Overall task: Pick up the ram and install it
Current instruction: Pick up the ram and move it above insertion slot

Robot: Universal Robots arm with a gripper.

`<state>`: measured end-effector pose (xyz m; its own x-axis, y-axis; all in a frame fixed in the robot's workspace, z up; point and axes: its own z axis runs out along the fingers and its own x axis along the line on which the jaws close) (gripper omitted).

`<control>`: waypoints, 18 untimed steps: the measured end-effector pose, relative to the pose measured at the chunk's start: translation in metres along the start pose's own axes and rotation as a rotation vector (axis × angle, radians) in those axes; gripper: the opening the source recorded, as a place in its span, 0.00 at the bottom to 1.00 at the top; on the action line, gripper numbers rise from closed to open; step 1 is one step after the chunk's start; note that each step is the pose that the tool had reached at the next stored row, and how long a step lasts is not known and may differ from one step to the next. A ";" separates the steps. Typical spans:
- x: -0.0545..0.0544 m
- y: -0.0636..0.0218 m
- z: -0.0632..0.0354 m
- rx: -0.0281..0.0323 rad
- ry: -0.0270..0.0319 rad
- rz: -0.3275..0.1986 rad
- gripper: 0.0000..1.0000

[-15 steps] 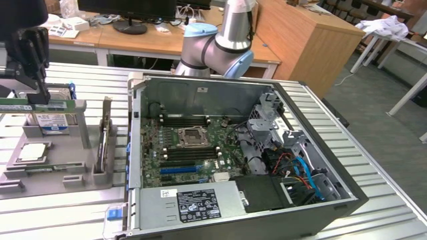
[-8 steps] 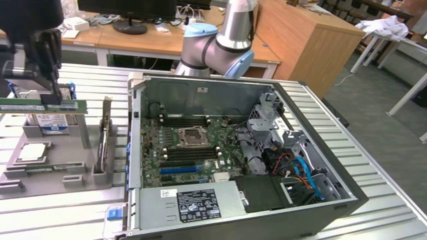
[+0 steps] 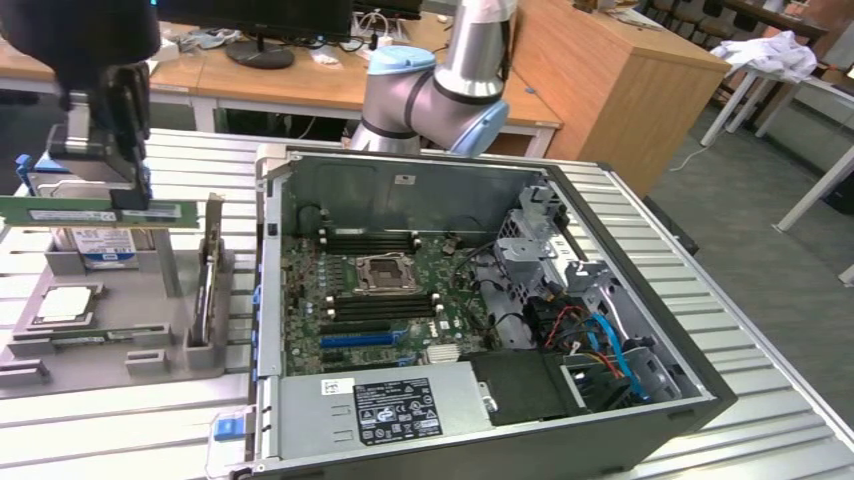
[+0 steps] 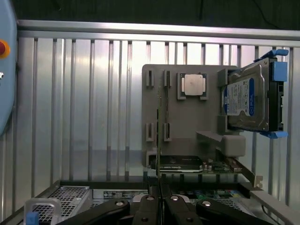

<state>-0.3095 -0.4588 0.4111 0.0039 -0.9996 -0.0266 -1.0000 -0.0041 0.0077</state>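
Note:
My gripper (image 3: 110,190) hangs at the exterior view's left, above the grey parts holder (image 3: 127,320), and is shut on the ram (image 3: 54,212). The ram is a long green stick held level and lifted off the holder. Seen from the wrist, the ram (image 4: 159,140) is edge-on, a thin line running out from between the black fingers (image 4: 149,202) of the gripper (image 4: 160,200). The open computer case (image 3: 627,300) lies to the exterior view's right, with the motherboard's dark memory slots (image 3: 367,241) beside the CPU socket (image 3: 384,268).
The holder (image 4: 187,122) also carries a square metal CPU chip (image 4: 193,86), a blue-labelled hard drive (image 4: 246,101) and an expansion card standing on edge (image 3: 210,270). Everything rests on a slatted metal table (image 3: 107,420). The arm's base (image 3: 427,95) stands behind the case.

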 end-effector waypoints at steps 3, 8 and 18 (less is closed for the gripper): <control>0.000 -0.0082 -0.0001 -0.0004 0.0000 0.000 0.11; 0.000 -0.0227 -0.0002 -0.0007 -0.0003 0.000 0.11; 0.000 -0.0493 -0.0004 -0.0011 -0.0009 0.000 0.11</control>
<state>-0.2602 -0.4589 0.4112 0.0039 -0.9996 -0.0275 -1.0000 -0.0042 0.0088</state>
